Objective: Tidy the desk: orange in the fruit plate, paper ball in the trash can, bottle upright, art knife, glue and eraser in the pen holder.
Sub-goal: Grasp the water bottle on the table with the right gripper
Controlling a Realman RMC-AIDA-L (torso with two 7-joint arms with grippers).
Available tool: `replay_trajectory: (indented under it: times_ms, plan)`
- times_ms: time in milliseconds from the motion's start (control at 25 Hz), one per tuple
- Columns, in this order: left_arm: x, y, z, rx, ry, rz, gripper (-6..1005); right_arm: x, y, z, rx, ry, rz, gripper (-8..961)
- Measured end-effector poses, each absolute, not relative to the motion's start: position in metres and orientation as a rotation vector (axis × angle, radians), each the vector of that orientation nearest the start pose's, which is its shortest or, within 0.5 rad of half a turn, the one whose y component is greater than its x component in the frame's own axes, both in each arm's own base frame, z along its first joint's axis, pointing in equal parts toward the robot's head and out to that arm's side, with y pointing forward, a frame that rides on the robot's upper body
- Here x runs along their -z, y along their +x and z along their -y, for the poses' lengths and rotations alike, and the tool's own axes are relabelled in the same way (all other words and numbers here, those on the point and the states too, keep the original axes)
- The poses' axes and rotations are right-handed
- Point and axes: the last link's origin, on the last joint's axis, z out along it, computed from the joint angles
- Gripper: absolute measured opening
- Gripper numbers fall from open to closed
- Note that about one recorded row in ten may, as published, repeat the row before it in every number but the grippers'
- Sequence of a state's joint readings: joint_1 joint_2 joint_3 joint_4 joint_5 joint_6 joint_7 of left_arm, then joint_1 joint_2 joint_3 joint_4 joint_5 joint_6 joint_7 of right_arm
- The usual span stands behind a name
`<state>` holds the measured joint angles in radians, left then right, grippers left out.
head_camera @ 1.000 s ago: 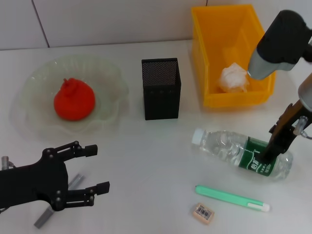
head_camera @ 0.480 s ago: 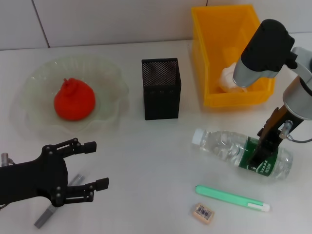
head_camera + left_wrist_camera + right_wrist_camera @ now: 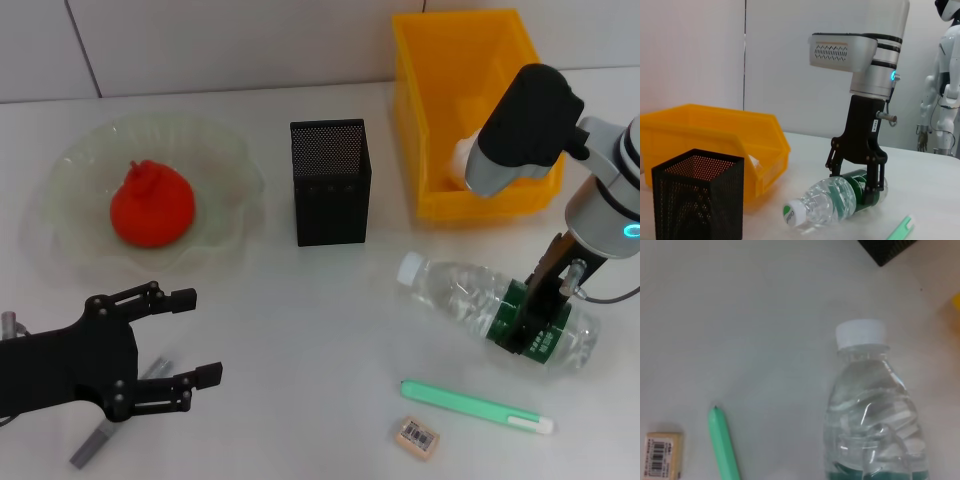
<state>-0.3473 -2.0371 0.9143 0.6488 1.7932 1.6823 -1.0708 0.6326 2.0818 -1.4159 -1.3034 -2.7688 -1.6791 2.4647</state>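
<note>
Water bottle [image 3: 497,312] lying on its side, near right of the desk, cap pointing left. Right gripper [image 3: 535,322] straddling the green label, seemingly pinching it. Likely light, smooth, prone to rolling; best held at the label band. Left gripper [image 3: 190,338] spread, parked near left.

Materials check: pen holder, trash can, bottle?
Pen holder: looks like black perforated metal mesh, matte; the holes show light through.
Trash can: bright yellow, likely moulded plastic, smooth with a slight sheen.
Bottle: clear thin plastic with ribbed walls, green label, white cap.
</note>
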Motion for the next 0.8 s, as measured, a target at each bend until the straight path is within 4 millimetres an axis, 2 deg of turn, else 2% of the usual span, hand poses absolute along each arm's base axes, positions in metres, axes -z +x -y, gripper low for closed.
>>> replay_trajectory:
  times_ms: [800]
  plan:
    - [0.0007,-0.284,-0.2721,0.778,-2.811,0.273,861,0.0067,0.2114,-0.344,0.857,-2.574,-0.861,821]
